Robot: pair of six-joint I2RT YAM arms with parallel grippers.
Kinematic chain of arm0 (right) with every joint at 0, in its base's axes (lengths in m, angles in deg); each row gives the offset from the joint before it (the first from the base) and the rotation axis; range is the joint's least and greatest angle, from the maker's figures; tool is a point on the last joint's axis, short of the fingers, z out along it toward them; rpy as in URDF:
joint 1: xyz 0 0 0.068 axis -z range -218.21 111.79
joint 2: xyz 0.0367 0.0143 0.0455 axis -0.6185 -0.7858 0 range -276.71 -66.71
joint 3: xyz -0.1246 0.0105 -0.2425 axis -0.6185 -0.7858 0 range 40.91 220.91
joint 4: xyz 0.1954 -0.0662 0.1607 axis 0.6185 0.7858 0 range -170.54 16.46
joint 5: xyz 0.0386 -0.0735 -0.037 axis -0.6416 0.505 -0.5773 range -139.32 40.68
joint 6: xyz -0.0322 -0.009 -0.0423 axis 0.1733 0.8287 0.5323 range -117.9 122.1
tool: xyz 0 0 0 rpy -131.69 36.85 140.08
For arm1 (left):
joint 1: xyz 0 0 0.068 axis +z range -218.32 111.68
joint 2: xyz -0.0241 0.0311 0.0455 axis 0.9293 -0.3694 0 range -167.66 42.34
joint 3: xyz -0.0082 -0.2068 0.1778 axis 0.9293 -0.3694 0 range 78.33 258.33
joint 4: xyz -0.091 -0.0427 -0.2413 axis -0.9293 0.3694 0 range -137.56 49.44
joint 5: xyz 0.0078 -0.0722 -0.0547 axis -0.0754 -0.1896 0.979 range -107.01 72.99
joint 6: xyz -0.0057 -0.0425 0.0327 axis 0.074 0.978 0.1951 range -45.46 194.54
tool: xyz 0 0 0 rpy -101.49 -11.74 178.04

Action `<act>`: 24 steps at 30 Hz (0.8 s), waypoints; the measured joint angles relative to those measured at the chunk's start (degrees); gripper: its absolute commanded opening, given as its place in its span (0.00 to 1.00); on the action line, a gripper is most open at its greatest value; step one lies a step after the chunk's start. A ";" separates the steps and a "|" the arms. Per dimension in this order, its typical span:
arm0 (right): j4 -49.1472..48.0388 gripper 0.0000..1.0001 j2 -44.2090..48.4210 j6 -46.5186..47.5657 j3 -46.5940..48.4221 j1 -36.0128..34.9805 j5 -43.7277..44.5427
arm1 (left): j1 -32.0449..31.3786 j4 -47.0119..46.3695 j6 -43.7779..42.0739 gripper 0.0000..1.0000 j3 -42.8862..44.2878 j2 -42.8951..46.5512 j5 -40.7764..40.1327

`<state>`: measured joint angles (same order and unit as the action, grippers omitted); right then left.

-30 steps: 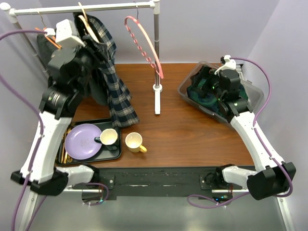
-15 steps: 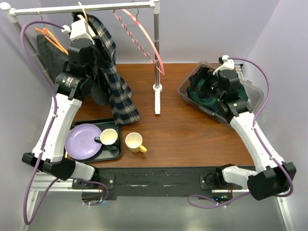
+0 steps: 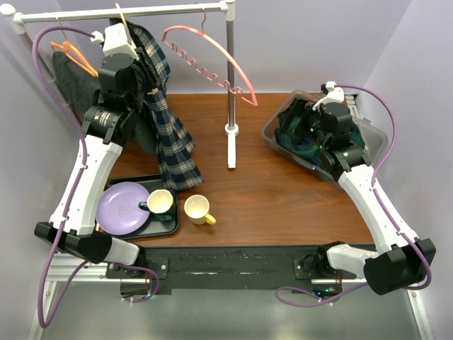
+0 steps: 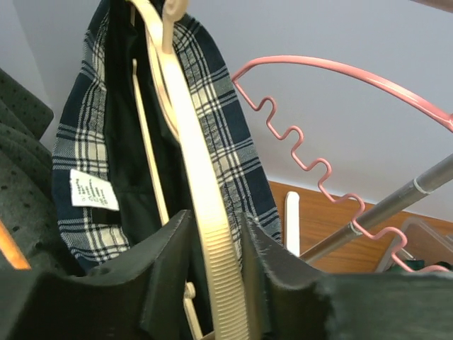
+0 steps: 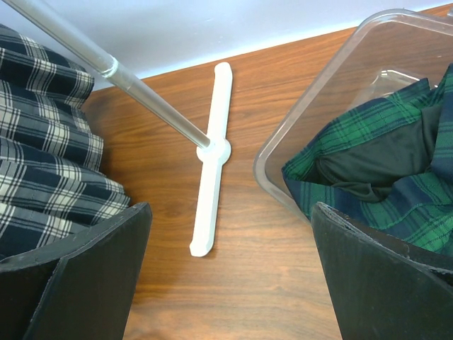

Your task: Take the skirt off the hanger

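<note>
A navy-and-white plaid woven skirt (image 4: 216, 120) hangs folded over a cream plastic hanger (image 4: 185, 134) with a ribbed arm, hooked on a white round rail (image 3: 170, 9) at the back left. A white label is sewn inside its dark lining. The cloth falls in soft pleats to the smooth brown wooden tabletop (image 3: 283, 198). A dark grey dotted garment (image 4: 21, 184) crowds its left side; a thin pink wire hanger (image 4: 318, 62) with a wavy bar hangs tilted just to its right.

The left gripper (image 4: 216, 227) reaches up with its black fingers closing from both sides on the hanger's arm.

The right gripper (image 5: 230, 212) is spread wide and holds nothing, above the rim of a clear plastic bin (image 3: 271, 129) containing green plaid cloth (image 5: 382, 163). Bare wood lies between bin and rack.
</note>
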<state>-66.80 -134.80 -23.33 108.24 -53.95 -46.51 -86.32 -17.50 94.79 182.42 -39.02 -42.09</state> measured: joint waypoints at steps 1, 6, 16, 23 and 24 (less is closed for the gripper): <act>0.00 0.99 0.00 0.00 0.00 0.00 0.00 | 0.02 -0.46 -0.17 0.26 -0.17 0.00 0.24; 0.00 0.99 0.00 0.02 0.00 0.00 -0.02 | 0.13 -2.69 -0.44 0.00 -2.12 0.87 0.70; 0.00 0.98 0.00 0.22 0.00 -0.33 -0.98 | 0.26 -2.95 -0.33 0.00 -2.75 2.19 0.83; 0.00 0.98 0.17 1.46 0.00 -1.51 -3.78 | 0.26 -2.97 0.42 0.00 -2.43 2.19 1.25; -0.02 0.99 0.37 1.70 0.00 -1.90 -4.13 | 0.26 -3.04 0.72 0.00 -2.34 2.21 1.51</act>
<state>-66.82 -134.43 -21.62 108.24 -55.86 -50.64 -86.06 -20.54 95.51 180.08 -36.82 -40.58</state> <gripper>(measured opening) 0.986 0.213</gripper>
